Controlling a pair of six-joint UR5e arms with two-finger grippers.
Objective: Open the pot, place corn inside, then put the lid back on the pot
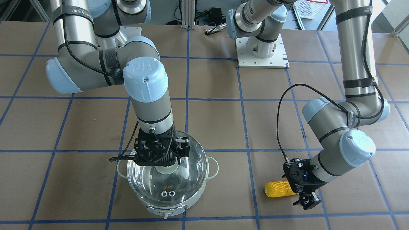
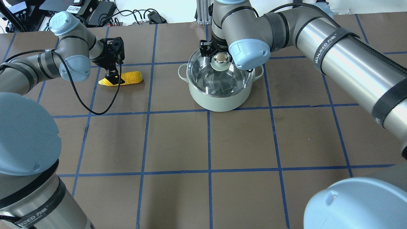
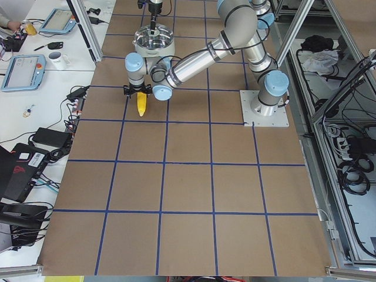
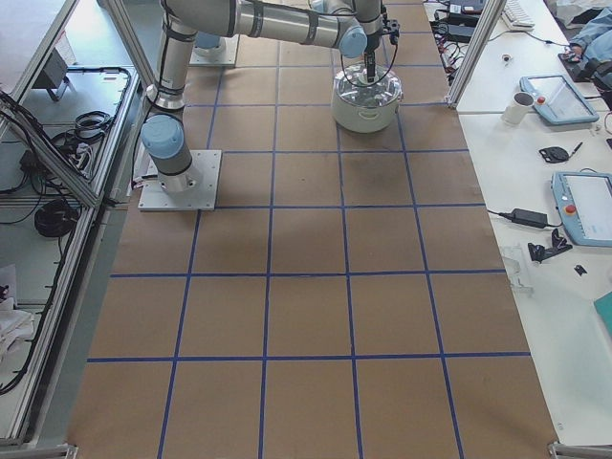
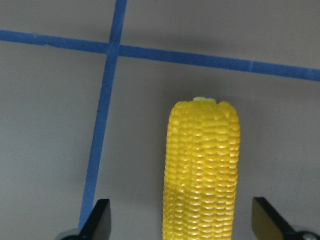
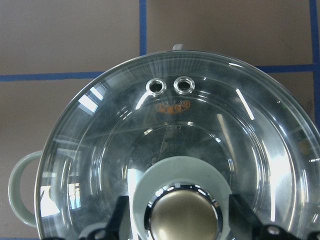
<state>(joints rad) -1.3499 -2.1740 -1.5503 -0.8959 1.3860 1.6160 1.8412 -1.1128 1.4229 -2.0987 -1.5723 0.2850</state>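
The mint-green pot (image 1: pixel 172 204) stands on the table with the clear glass lid (image 1: pixel 187 179) resting on it. My right gripper (image 1: pixel 164 166) hangs straight down over the lid's centre. In the right wrist view its fingers (image 6: pixel 121 215) stand on either side of the ball knob (image 6: pixel 183 216) with small gaps, so it is open. The yellow corn (image 1: pixel 279 189) lies flat on the table. My left gripper (image 1: pixel 307 202) is lowered over it, open, with a finger (image 5: pixel 98 220) on each side of the cob (image 5: pixel 202 170).
The table (image 2: pixel 178 140) is brown paper with a blue tape grid. The arm base plate (image 1: pixel 260 51) sits at the robot's side. Side benches with tablets and cables (image 3: pixel 35 64) lie beyond the table's edge.
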